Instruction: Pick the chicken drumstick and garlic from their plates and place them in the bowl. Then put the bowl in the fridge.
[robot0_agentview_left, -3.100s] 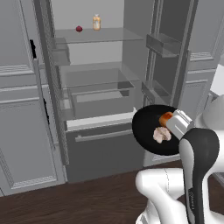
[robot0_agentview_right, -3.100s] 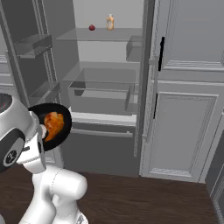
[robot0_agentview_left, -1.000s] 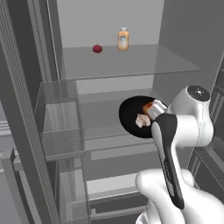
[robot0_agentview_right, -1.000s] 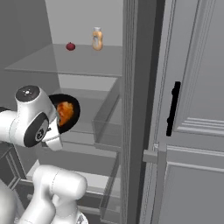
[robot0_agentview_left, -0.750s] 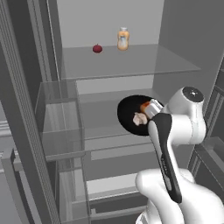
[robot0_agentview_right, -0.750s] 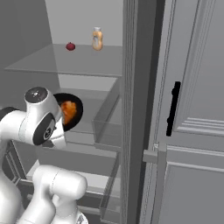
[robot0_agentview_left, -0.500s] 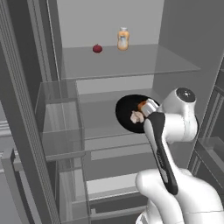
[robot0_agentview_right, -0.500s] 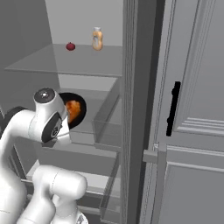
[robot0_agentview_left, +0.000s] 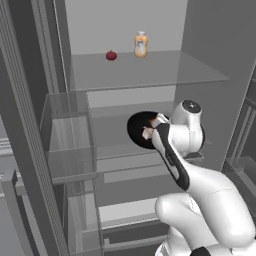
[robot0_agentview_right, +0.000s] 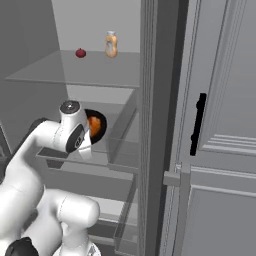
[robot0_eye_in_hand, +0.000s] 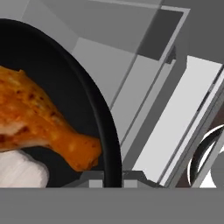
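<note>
Inside the tall grey fridge (robot0_agentview_left: 210, 45), between its clear glass upper shelf (robot0_agentview_left: 150, 70) and the glass shelf below, the two-finger pincer (robot0_eye_in_hand: 113, 177) is clamped shut on the near rim of the wide, shallow black bowl (robot0_agentview_left: 136, 131), its finger tips (robot0_eye_in_hand: 97, 178) pinching the rim's edge from both sides. The bowl hangs above the lower glass shelf (robot0_agentview_right: 120, 150); whether its underside touches that shelf cannot be told. Just ahead of the pincer, in the bowl, lies the glossy orange-brown chicken drumstick (robot0_eye_in_hand: 39, 127), its narrow end pointing toward the fingers and stopping just short of the rim. Beside it, nearer the hand, sits the pale lumpy garlic bulb (robot0_eye_in_hand: 19, 171), touching the drumstick. Beyond the bowl's far edge there is open shelf back to the grey rear wall, and free height between the bowl and the shelf overhead. To the pincer's left stands a clear drawer (robot0_agentview_left: 67, 135), apart from the bowl. Well above and ahead, on the upper shelf, a small dark red fruit (robot0_agentview_left: 111, 55) and a small orange bottle (robot0_agentview_left: 141, 44) stand near each other.
</note>
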